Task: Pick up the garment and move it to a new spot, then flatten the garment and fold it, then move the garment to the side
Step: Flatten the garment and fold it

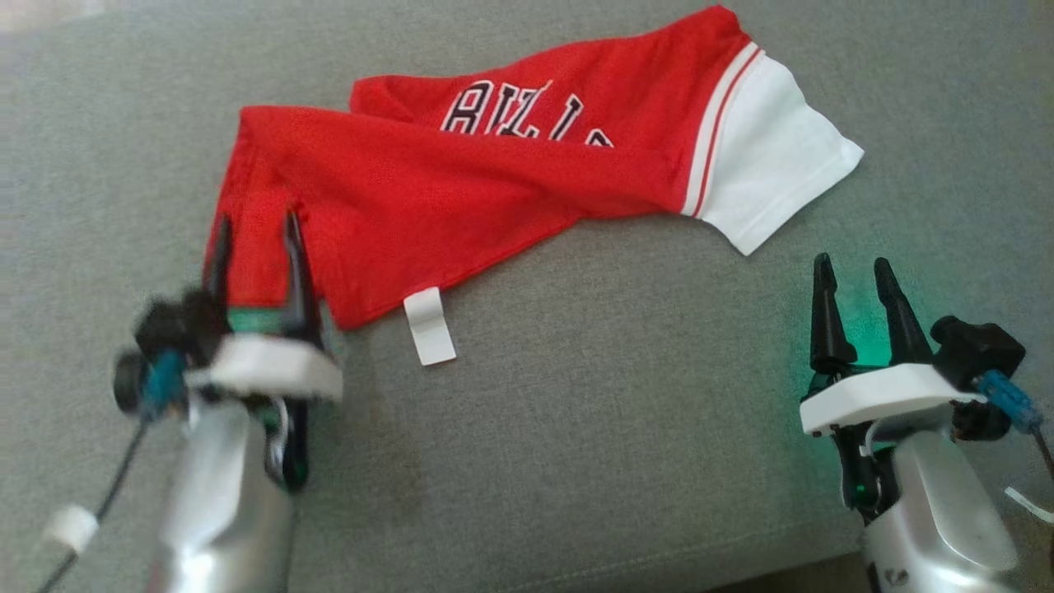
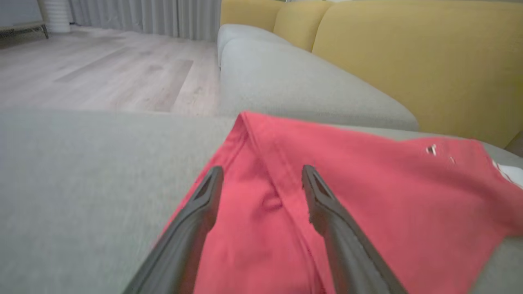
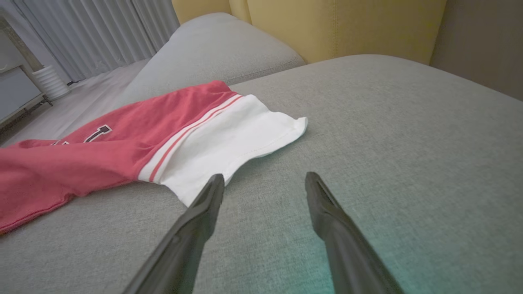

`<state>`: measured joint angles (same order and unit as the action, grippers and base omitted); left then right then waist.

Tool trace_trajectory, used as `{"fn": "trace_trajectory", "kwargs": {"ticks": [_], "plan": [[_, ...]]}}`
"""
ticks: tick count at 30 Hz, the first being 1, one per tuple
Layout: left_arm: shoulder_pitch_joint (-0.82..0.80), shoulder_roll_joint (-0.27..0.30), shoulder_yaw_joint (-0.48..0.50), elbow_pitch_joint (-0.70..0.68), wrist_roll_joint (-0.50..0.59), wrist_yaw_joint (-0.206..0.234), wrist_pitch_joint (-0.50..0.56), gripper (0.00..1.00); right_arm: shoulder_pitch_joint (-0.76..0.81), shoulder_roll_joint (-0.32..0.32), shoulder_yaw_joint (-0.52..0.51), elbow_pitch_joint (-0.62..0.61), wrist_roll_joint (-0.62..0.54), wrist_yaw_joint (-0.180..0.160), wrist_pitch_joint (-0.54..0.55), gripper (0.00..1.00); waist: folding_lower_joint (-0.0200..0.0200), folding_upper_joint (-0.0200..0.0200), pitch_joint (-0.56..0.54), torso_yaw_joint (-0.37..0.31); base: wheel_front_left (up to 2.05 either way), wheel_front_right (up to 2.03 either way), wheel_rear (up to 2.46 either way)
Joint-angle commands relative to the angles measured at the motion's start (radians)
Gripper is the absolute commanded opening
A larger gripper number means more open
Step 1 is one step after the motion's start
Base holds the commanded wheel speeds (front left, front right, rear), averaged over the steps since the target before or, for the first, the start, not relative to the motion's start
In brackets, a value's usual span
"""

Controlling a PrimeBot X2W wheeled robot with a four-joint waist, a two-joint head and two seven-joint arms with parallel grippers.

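**Item 1: red jersey** (image 1: pixel 461 189). It's lying rumpled and part-folded on the grey seat cushion (image 1: pixel 576 428), running from the cushion's left side toward its far right corner.
- Black-and-white lettering (image 1: pixel 527 115) is showing only in part, w/ its lower half going under a fold.
- The white sleeve (image 1: pixel 770 156), edged w/ a red-and-white striped band, is spreading flat at the jersey's right end.
- A white label (image 1: pixel 430 325) is sticking out from the near hem onto bare cushion.

**Item 2: left gripper** (image 1: pixel 257 221). Its fingers are standing spread w/ nothing pinched btwn them.
- It's hanging over the jersey's left end.
- In the wrist view the tips are framing a raised ridge of red cloth.
- Contact w/ the cloth: can't tell. The arm is blurring in the head view.

**Item 3: right gripper** (image 1: pixel 852 262). Its fingers are spread wide and empty.
- It's hovering over bare cushion toward the near right, nr the sleeve's corner but apart from it.
- A green glow (image 1: pixel 856 338) is falling on the fabric beneath it.

**Item 4: surroundings.**
- Yellow back cushions (image 2: pixel 408 61) are rising behind the seat.
- A second grey cushion (image 2: pixel 286 81) is sitting alongside.
- Wood floor (image 2: pixel 102 69) and a grey curtain (image 2: pixel 163 16) are showing beyond the cushion's edge.
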<state>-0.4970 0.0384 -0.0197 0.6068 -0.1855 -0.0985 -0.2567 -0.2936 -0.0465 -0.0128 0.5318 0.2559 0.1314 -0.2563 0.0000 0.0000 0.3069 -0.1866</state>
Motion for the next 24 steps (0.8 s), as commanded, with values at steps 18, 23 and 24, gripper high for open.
{"fn": "trace_trajectory", "kwargs": {"ticks": [18, 23, 24], "plan": [[0.144, 0.012, -0.25, 0.008, -0.264, -0.008, -0.005, 0.0, 0.02, -0.004, 0.017, -0.032, -0.024, -0.001, -0.006, 1.0, 0.0, 0.0, -0.053, -0.016, 0.0, 0.0, 0.0], [0.168, 0.012, -0.218, 0.005, -0.283, -0.008, -0.005, 0.0, 0.042, -0.004, -0.014, -0.03, -0.034, -0.001, -0.006, 1.0, 0.0, 0.0, -0.09, -0.004, 0.0, 0.0, 0.0], [0.184, 0.012, -0.203, -0.003, -0.289, -0.004, -0.005, 0.0, 0.048, -0.004, -0.021, -0.03, -0.036, -0.001, -0.006, 1.0, 0.0, 0.0, -0.102, 0.001, 0.0, 0.0, 0.0]]}}
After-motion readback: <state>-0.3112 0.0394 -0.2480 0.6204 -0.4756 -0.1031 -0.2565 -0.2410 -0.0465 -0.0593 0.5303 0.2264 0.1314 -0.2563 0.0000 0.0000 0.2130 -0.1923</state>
